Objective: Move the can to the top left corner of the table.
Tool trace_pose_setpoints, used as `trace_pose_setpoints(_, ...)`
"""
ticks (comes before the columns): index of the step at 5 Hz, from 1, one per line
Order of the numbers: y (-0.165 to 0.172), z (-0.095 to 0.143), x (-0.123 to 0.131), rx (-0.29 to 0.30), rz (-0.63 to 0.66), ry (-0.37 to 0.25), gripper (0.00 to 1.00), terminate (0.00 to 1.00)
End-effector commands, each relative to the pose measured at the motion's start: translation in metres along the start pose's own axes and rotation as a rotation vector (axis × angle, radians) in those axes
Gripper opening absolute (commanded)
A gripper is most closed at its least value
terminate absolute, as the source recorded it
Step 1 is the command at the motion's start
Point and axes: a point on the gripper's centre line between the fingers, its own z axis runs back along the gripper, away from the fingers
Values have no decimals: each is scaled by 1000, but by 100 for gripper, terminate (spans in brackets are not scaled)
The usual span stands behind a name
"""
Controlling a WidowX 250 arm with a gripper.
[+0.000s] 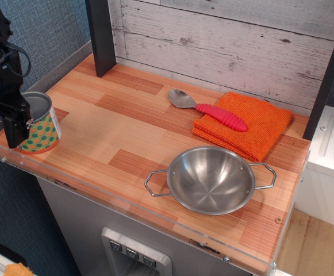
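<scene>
- The can (pixel 38 127) sits on the wooden tabletop (pixel 126 132), right at the tabletop's left end, close to the clear plastic rim there.
- The can has a shiny silver lid on top. Its label is orange-yellow with green dots. It looks a little tilted.
- The black tool (pixel 10 112) is at the can's left side. One black finger hangs down in front of the can's left edge and hides part of the label.
- I cannot tell if the tool is pinching the can or has let go, because the other finger is hard to see.
- A steel bowl (pixel 211 179) with two wire handles stands well to the right of the can, near the tabletop's front rim. It is well apart from the can.
- An orange cloth (pixel 253 123) lies folded far to the right of the can, near the back wall.
- A spoon (pixel 208 107) with a pink handle lies with its handle on the cloth and its silver scoop on the wood, pointing toward the can's side.
- A dark post (pixel 100 35) stands behind the can, at the back of the tabletop.
</scene>
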Motion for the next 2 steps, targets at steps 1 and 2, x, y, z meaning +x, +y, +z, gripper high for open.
trace_pose_setpoints(1,7,9,22,6,-50,-59,100,0)
trace_pose_setpoints(2,5,13,39,0,-28,-82,100,0)
